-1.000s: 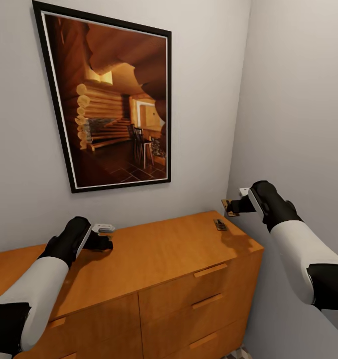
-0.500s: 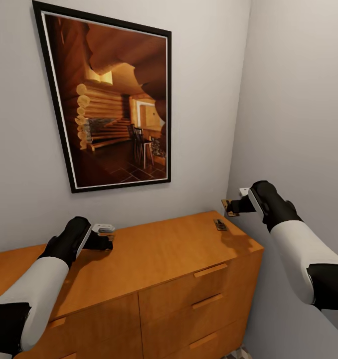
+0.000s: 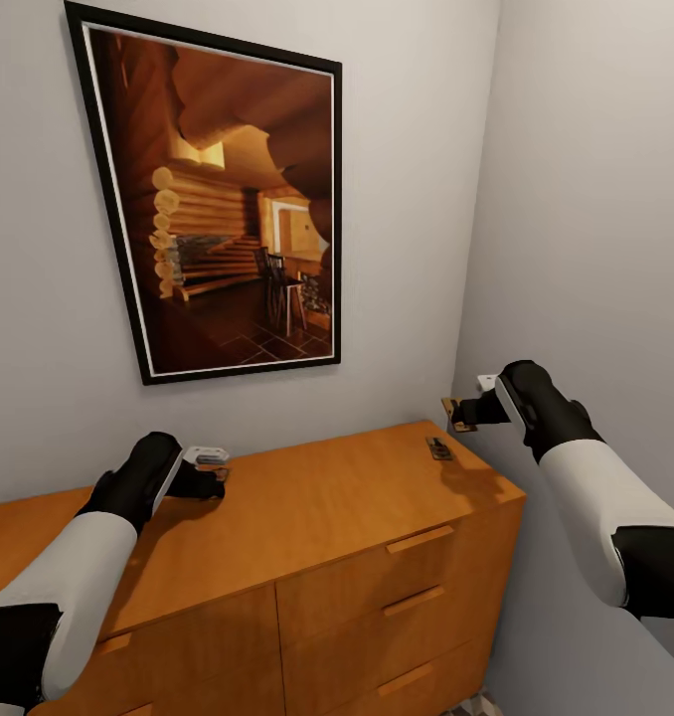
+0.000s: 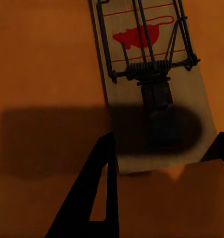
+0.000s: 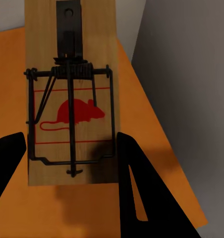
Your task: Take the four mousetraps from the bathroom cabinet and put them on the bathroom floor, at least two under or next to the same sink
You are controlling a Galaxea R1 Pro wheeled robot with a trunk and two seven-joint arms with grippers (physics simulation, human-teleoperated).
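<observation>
Your right gripper point(image 3: 463, 411) holds one mousetrap point(image 5: 72, 94) lifted; your left gripper's point(image 3: 210, 481) jaws straddle another point(image 4: 151, 84) on the cabinet point(image 3: 317, 507); none floored.

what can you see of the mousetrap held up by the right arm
The mousetrap is a flat rectangular pale wooden board with a red mouse print, a dark wire bar, a coiled spring and a black metal tab at one end. It sits between the fingers of the right end effector, lifted clear above the cabinet top near its right end by the wall.
</observation>
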